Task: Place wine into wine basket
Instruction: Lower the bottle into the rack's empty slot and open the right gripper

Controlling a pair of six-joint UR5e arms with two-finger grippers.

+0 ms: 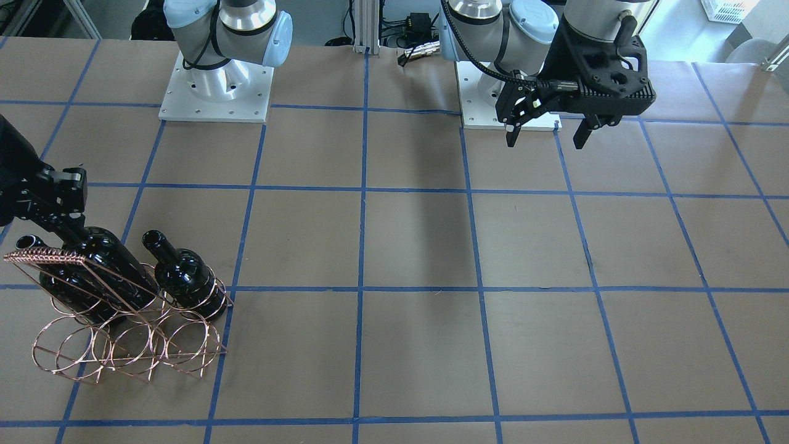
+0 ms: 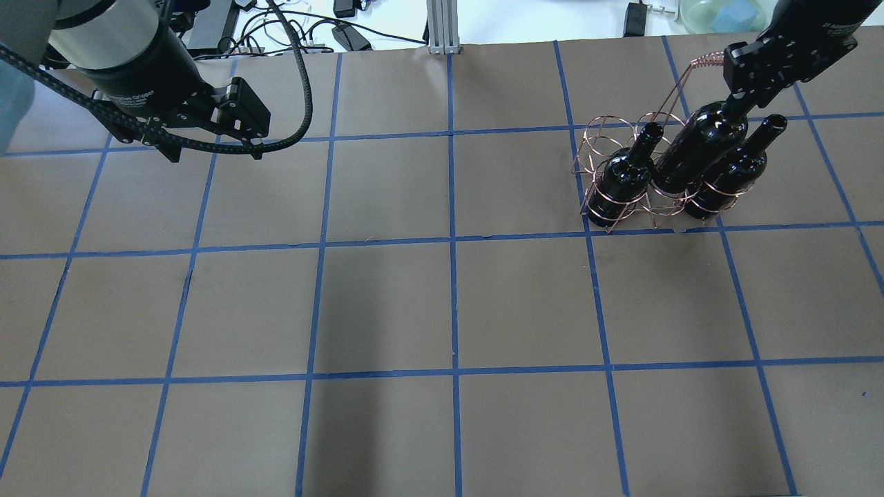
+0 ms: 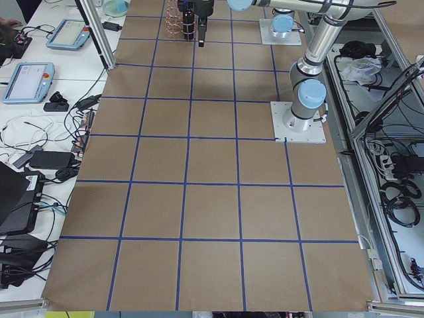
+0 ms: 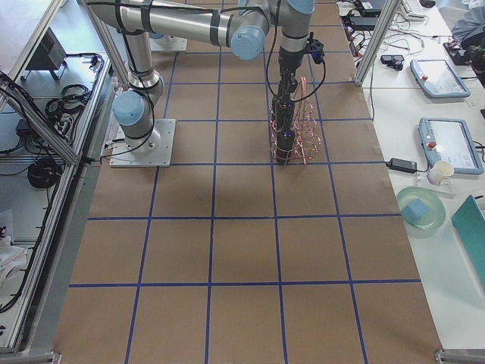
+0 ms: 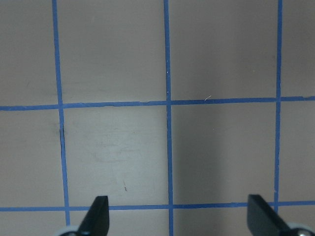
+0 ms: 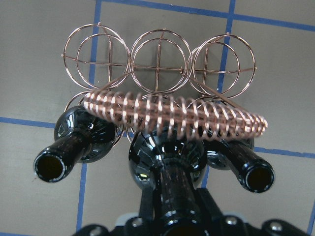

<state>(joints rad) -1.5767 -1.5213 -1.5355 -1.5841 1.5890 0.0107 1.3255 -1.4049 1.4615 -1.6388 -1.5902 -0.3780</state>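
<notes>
Wine [image 1: 92, 271] from the front: leaning in the basket [image 1: 129, 345], neck pinched by the right gripper [image 1: 65, 222]; arm cut off at the edge. Left gripper [image 1: 545, 140] pointing down, well apart from the basket, fingers spread wide, holding nothing. From above: wine in the middle ring, between two other bottles [image 2: 621, 181]. From the right wrist: handle [image 6: 172, 115] across the bottles, fingertips visible, wine's bottom hard to see.

Bright, even light from above washes the brown paper table [image 2: 387, 304], and broad soft shadows darken bands across its middle. Sharp white glints sit on the glossy wine [image 6: 165, 155] and the copper wine basket [image 6: 157, 64]. The side views are small, and far detail there seems slightly soft.
</notes>
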